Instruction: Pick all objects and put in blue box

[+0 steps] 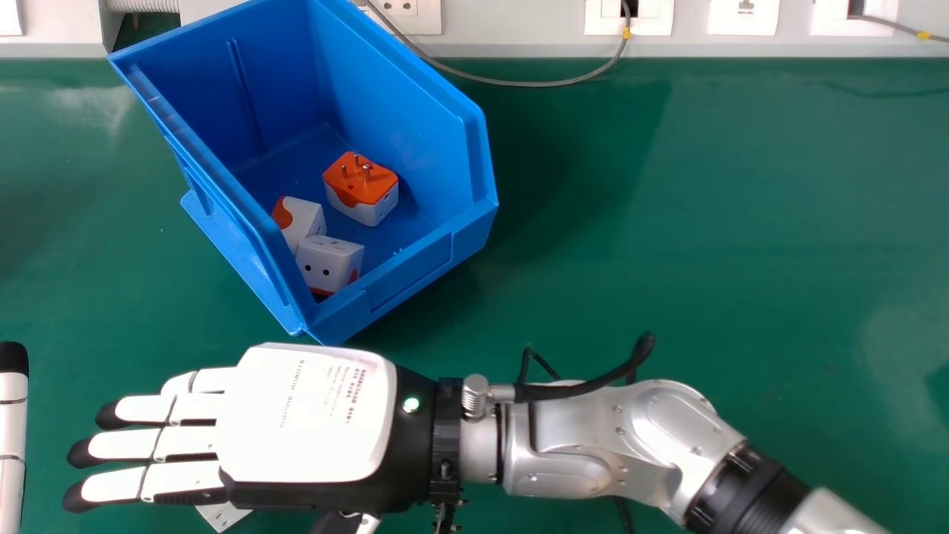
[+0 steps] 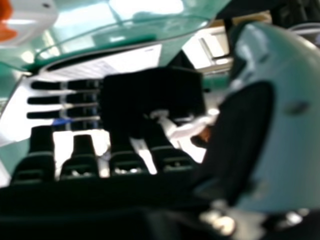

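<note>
right robot hand: fingers straight, partly hiding adapter. left robot hand: straight-fingered, head view's left edge. adapter: likely light, rigid, smooth; grip opposite sides.

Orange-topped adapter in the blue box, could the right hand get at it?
Probably, yes: the box is open on top and nothing covers the adapter, though the right hand must clear the near wall.

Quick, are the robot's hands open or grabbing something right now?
Left hand: open, a straight finger at the head view's left edge.
Right hand: open, fingers stretched out, partly covering a white block.
</note>
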Robot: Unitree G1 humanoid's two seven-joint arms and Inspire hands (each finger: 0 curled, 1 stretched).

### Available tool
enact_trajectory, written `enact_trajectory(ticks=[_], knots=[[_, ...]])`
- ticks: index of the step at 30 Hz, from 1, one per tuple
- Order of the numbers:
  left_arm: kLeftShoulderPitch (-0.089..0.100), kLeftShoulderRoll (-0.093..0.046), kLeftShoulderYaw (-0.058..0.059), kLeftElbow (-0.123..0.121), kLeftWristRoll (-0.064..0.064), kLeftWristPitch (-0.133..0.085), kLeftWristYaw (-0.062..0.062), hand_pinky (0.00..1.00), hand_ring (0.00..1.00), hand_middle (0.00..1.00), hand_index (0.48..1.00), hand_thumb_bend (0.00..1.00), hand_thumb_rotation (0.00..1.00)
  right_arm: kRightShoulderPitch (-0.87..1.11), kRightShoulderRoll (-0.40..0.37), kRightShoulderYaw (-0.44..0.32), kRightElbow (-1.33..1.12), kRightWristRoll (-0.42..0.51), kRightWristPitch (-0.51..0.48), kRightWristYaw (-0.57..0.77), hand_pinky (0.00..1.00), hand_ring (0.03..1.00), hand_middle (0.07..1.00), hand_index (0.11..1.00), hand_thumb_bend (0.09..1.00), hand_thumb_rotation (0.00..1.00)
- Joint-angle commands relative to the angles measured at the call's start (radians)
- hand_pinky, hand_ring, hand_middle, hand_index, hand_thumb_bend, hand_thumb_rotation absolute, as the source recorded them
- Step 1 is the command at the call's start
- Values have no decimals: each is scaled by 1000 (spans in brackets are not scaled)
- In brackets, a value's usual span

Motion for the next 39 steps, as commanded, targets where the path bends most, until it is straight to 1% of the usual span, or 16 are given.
enact_trajectory(ticks=[1,7,9,13,15,18,20,21,23,24,25,27,29,33,36,39], knots=[[4,-6,12,-24,-7,-13,7,912,967,980,1000,539,1000,-47,33,11,26,-3,1,-30,859,953,955,914,347,443],[6,-13,11,-26,-15,-22,3,919,973,982,1000,544,1000,-107,78,47,122,-28,25,-49,842,945,951,909,335,416],[9,-16,13,-29,-21,-25,-1,920,974,983,1000,546,1000,-129,90,56,152,-39,27,-65,841,944,951,908,335,412],[18,-19,15,-33,-27,-32,-5,923,979,989,1000,555,1000,-178,103,79,213,-62,32,-106,831,938,941,895,335,406],[24,-20,15,-32,-28,-42,-8,924,981,990,1000,559,1000,-203,107,91,238,-75,36,-119,828,937,938,892,334,406],[31,-19,15,-26,-30,-66,-17,923,981,990,1000,571,1000,-237,111,109,263,-91,42,-125,828,939,938,891,326,397],[36,-16,17,-17,-31,-87,-25,922,981,991,1000,581,1000,-258,112,122,277,-103,45,-130,829,941,938,890,318,383],[37,-14,18,-11,-32,-97,-29,921,981,991,1000,590,1000,-268,112,128,286,-110,48,-135,830,940,938,890,307,345],[38,-12,22,1,-33,-115,-38,921,981,991,1000,590,1000,-285,117,137,304,-120,55,-146,830,940,938,890,307,345],[38,-12,23,5,-33,-120,-41,922,981,991,1000,596,1000,-291,119,141,311,-123,57,-151,830,940,938,890,296,296],[39,-12,24,8,-32,-126,-43,922,981,991,1000,596,1000,-295,121,145,316,-125,61,-155,830,940,938,890,296,296],[37,-12,25,15,-30,-134,-45,923,981,992,1000,608,1000,-302,124,151,323,-126,66,-162,825,933,932,890,287,189],[41,-15,24,11,-28,-135,-44,923,981,992,1000,613,1000,-305,124,161,325,-133,73,-170,819,927,927,887,287,121],[48,-21,19,-5,-21,-131,-38,923,980,992,1000,614,1000,-314,127,182,332,-146,88,-179,815,924,926,884,291,77],[46,-24,15,-16,-13,-120,-32,923,979,991,1000,614,1000,-321,132,193,342,-156,96,-186,814,923,927,883,297,74],[40,-26,13,-15,-10,-115,-27,920,976,990,1000,614,1000,-332,139,204,358,-158,101,-192,806,924,925,876,314,77]])
